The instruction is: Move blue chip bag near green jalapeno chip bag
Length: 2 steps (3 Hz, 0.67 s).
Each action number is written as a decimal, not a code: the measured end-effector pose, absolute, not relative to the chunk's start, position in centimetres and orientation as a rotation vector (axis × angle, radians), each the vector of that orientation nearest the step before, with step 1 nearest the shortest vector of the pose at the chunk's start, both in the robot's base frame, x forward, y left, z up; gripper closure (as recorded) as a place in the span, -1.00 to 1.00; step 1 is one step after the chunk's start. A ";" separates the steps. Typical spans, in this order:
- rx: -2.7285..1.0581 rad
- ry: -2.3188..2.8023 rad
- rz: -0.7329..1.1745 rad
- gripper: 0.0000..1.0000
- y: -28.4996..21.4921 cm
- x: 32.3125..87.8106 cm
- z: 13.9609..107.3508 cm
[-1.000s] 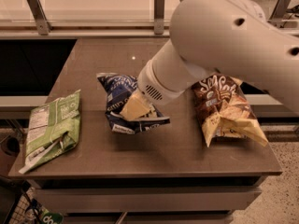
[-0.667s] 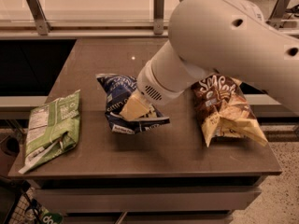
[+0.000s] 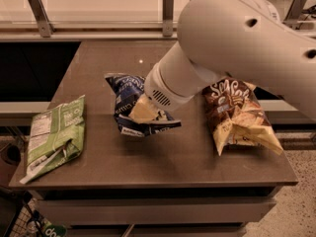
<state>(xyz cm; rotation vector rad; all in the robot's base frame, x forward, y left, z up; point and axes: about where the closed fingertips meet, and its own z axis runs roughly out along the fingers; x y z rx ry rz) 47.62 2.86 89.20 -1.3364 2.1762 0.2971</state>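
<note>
The blue chip bag (image 3: 129, 98), dark navy with white lettering and pale patches, lies crumpled in the middle of the brown table (image 3: 148, 167). My gripper (image 3: 146, 108) is at the end of the big white arm (image 3: 207, 48) and sits right over the bag's right side, mostly hidden behind the wrist. The green jalapeno chip bag (image 3: 55, 132) lies flat at the table's front left corner, label panel up, about a bag's width left of the blue bag.
A brown-and-yellow chip bag (image 3: 237, 117) lies on the right side of the table. A railing with metal posts (image 3: 39, 14) runs behind the table. Dark floor gaps lie to the left and front.
</note>
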 end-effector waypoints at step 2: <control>-1.341 2.170 0.292 -1.00 3.1 47.4 89.5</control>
